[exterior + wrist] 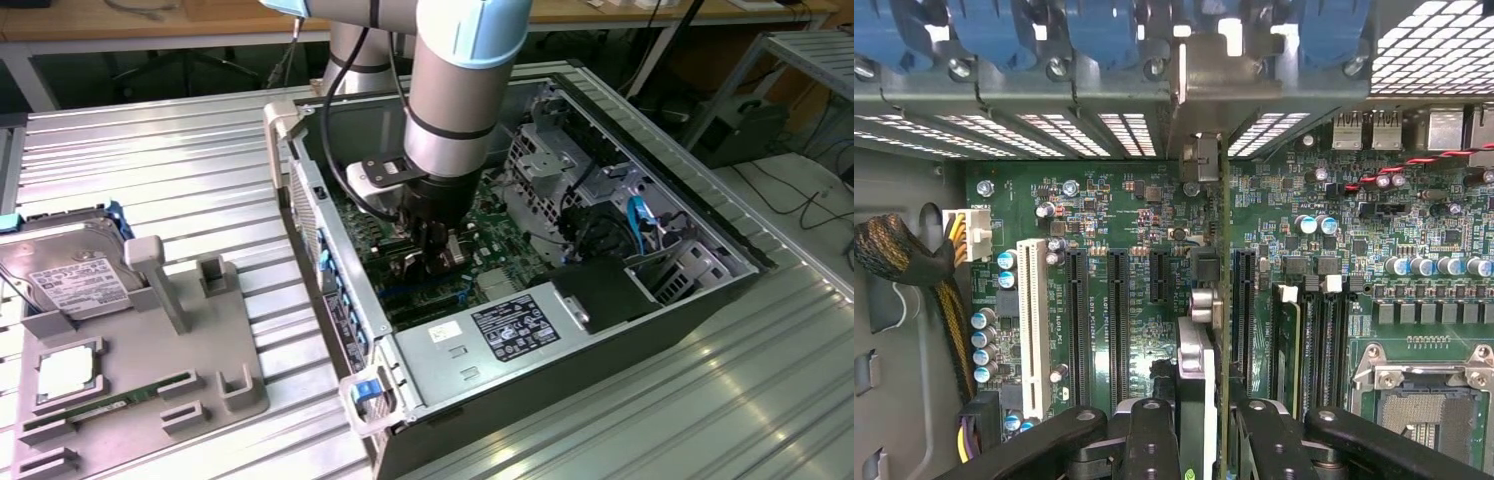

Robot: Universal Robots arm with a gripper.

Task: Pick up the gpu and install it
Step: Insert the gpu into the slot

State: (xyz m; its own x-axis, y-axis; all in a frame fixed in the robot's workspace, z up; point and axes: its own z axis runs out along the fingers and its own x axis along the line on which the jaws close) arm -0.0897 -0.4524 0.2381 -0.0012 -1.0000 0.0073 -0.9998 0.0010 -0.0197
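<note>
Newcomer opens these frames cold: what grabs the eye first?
The arm reaches down into the open PC case at the exterior view's centre. In the wrist view, the gripper clamps the gpu edge-on over the motherboard slots. A hard drive sits on the grey fixture at the exterior view's left.

Drive: silver hard drive with white label (74, 278), resting on grey plastic rack (214, 350).
Memory: narrow green stick (131, 403), same rack.

gpu (1199, 370): green board, silver metal bracket | case (601, 390): matt grey metal | table (160, 170): ribbed bright metal
</note>
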